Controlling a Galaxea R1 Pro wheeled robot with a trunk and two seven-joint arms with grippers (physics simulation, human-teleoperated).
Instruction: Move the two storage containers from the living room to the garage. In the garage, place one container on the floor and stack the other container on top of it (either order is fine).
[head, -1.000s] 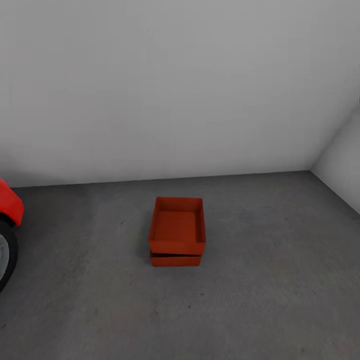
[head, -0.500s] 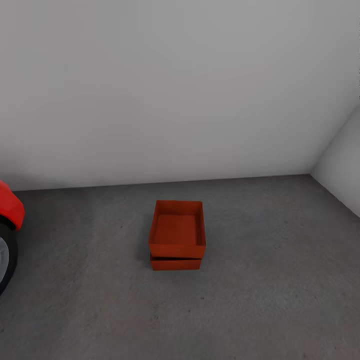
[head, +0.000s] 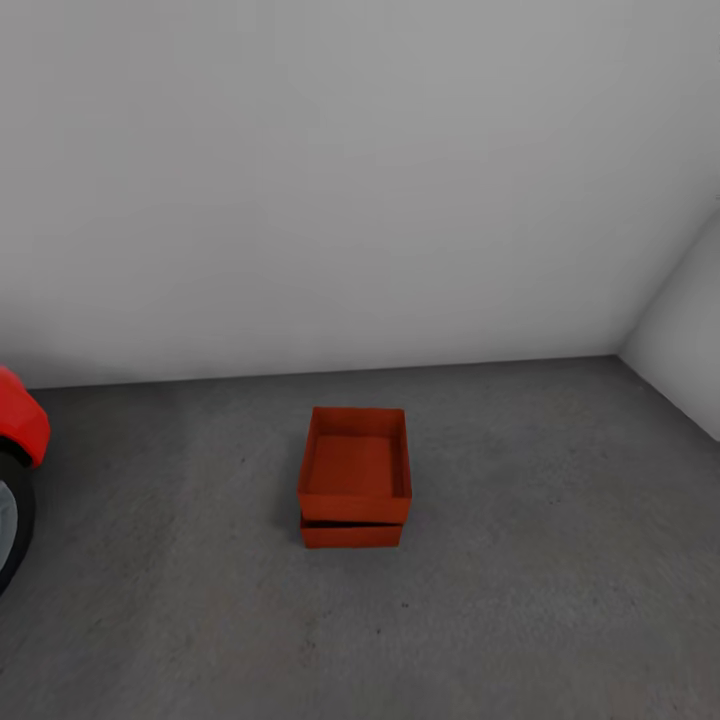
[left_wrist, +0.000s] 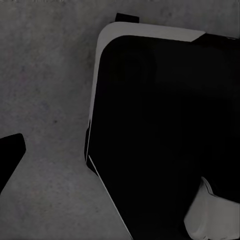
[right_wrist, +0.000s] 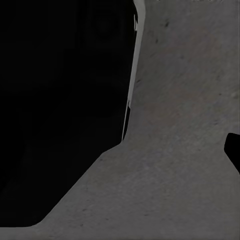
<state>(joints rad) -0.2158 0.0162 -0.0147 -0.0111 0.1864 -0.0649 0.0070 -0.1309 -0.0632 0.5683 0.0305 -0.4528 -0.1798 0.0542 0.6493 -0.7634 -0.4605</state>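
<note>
The lower container (head: 351, 534) is mostly covered by the upper container (head: 354, 465), only its front wall being seen; the red car (head: 18, 440) is cut by the head view's left edge; each wrist view is largely blocked by a dark robot body (left_wrist: 165, 135).

- Left gripper (left_wrist: 11, 156): we see just 1 dark finger tip at the frame edge of the left wrist view; jaw spread unreadable.
- Left wrist aims downward, close alongside our black body shell (left_wrist: 160, 125), which has a light-grey trim (left_wrist: 145, 32) on 1 edge and a pale part (left_wrist: 212, 217) by the corner.
- Right gripper (right_wrist: 233, 150): 1 dark finger tip at the edge of the right wrist view; jaw spread unreadable.
- Right wrist also aims downward, next to the same black shell, thin light strip along it.
</note>
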